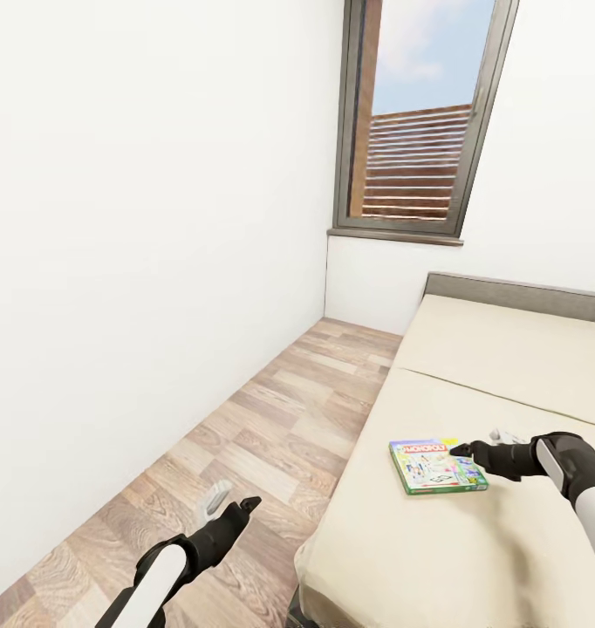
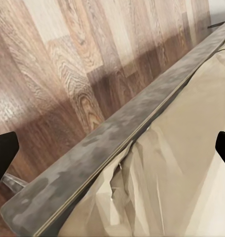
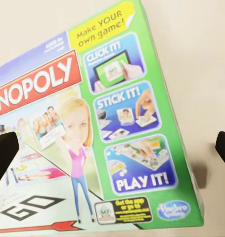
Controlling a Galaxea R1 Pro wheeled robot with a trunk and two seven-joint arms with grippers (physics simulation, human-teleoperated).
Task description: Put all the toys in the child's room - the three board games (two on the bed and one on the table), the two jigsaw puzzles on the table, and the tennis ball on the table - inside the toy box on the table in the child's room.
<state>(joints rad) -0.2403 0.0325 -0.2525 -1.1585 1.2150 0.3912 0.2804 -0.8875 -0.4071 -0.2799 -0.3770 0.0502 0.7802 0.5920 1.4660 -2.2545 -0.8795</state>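
A flat green-edged Monopoly board game box with a colourful picture (image 1: 436, 466) lies face up on the low wide bed with plain beige sheet (image 1: 437, 558), near the bed's floor-side edge. It's nearly square; its red title strip runs along the side toward the headboard, lettering upright in my head view.

My right pincer (image 1: 474, 447), black w/ a white finger, hovers at the box's right edge, fingers spread; in the wrist cam the two dark tips (image 3: 4, 155) sit wide apart above the lid. My left pincer (image 1: 232, 502) hangs over the wood-plank floor (image 1: 245, 436) beside the bed, also spread; its cam looks along the dark grey bed frame rail (image 2: 117, 133).

Room: white walls, tall dark-framed window (image 1: 415, 113) at the far corner. Floor strip btwn left wall and bed is open. Sheet around the box is bare on all sides.
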